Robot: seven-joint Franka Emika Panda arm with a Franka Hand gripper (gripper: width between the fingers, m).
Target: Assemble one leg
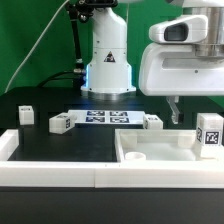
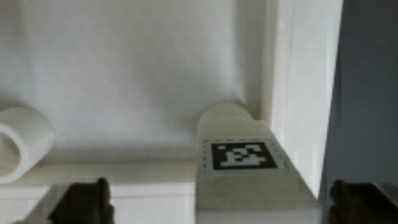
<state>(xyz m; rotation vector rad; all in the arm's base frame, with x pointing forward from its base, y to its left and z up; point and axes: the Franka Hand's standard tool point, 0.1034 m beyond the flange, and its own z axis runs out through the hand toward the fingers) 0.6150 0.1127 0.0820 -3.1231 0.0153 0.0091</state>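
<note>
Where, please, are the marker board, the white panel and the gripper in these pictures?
The marker board (image 1: 100, 118): exterior view, on its tagged middle.
The white panel (image 1: 165, 145): exterior view, on its bare flat face.
The gripper (image 1: 176, 118): exterior view, between its fingertips.

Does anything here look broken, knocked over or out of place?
Nothing looks broken or spilled. The small tagged legs sit scattered at differing angles around the marker board, as loose parts would. The gripper hangs open above the white panel.
</note>
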